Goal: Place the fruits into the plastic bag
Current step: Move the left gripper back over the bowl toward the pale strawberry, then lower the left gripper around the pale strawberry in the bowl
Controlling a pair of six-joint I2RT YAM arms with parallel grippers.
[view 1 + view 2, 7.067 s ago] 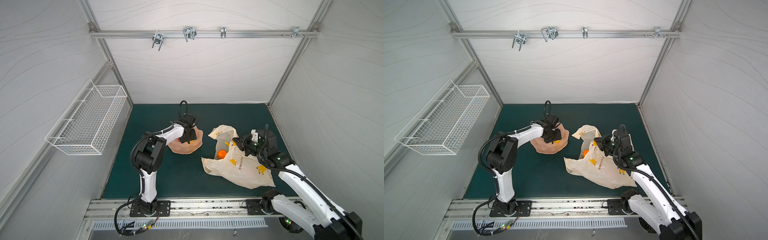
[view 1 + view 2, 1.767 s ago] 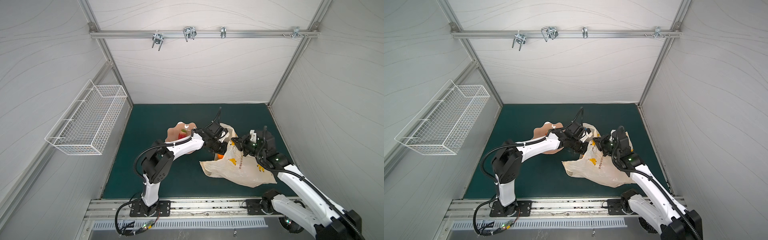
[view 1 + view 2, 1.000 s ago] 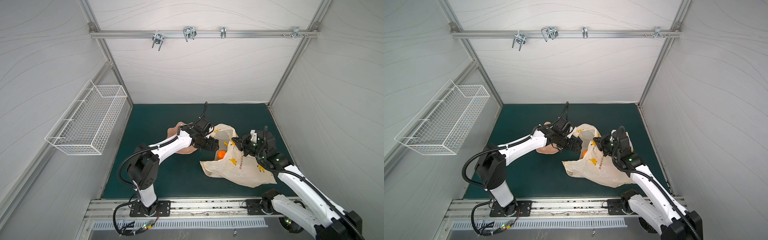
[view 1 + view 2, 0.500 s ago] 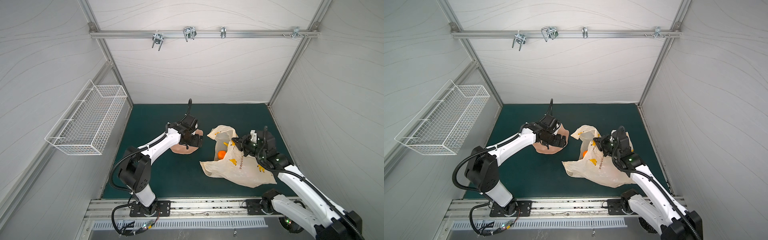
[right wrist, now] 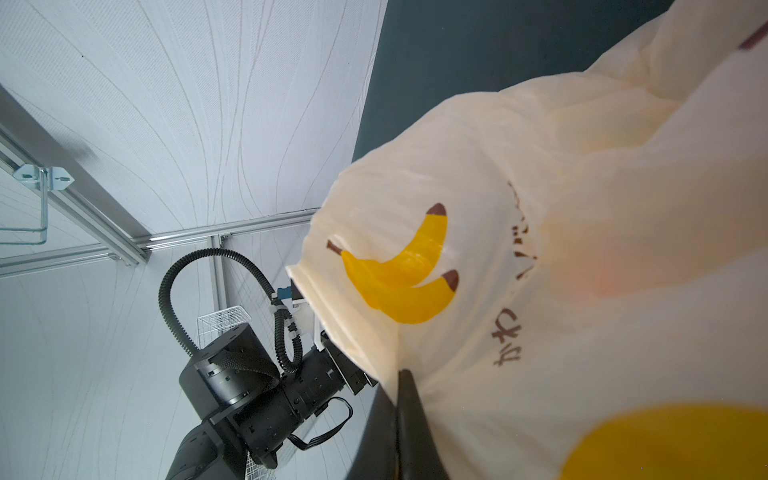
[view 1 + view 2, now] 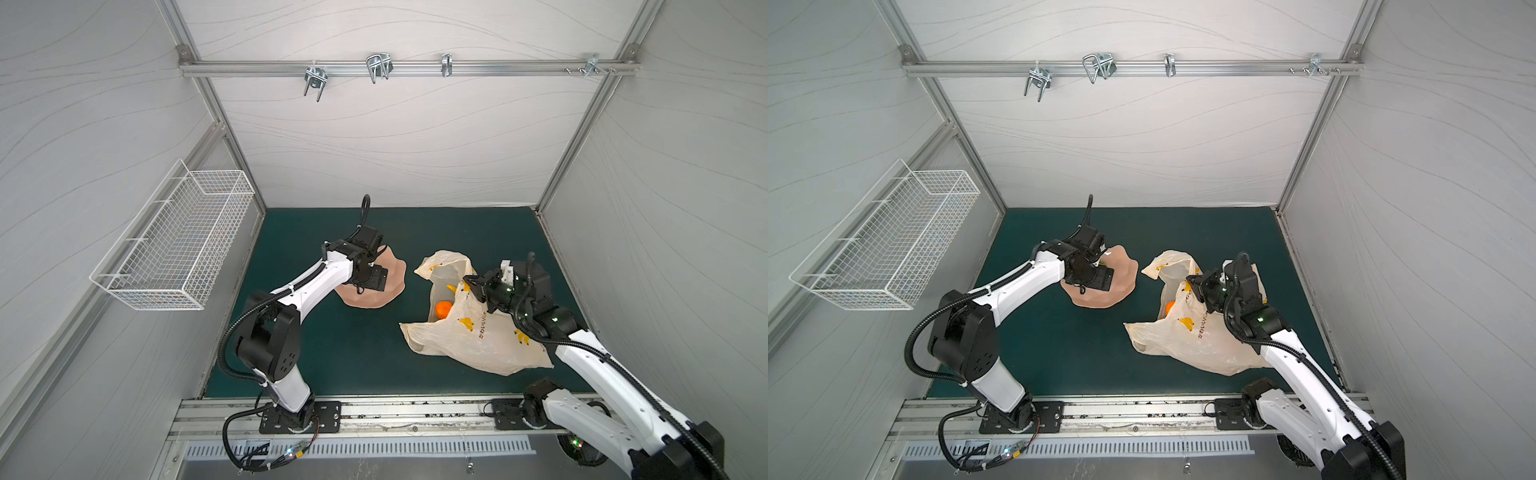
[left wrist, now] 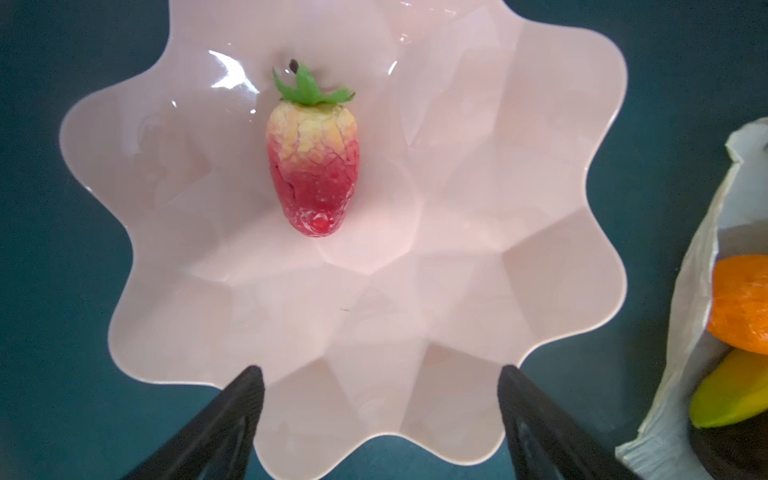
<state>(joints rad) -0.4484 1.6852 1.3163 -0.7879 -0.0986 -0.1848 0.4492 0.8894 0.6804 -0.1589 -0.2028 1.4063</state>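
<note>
By my reading, you were near the end of the job. Your left gripper (image 7: 379,372) hung over the pink wavy-edged bowl (image 7: 519,208) with its jaws spread wide and nothing between them. One strawberry (image 7: 312,166) lay alone in that bowl, the only fruit I could see outside the bag. The plastic bag (image 6: 478,336) lay on the green mat (image 6: 353,353) at 3 o'clock from the bowl, with a gap between them. Your right gripper (image 6: 473,287) was clamped on the bag's upper film, holding the mouth open toward 9 o'clock. In the mouth sat an orange (image 6: 443,308) and a banana (image 6: 451,287); anything deeper was hidden. What was left for you was to take the strawberry and drop it in.
</note>
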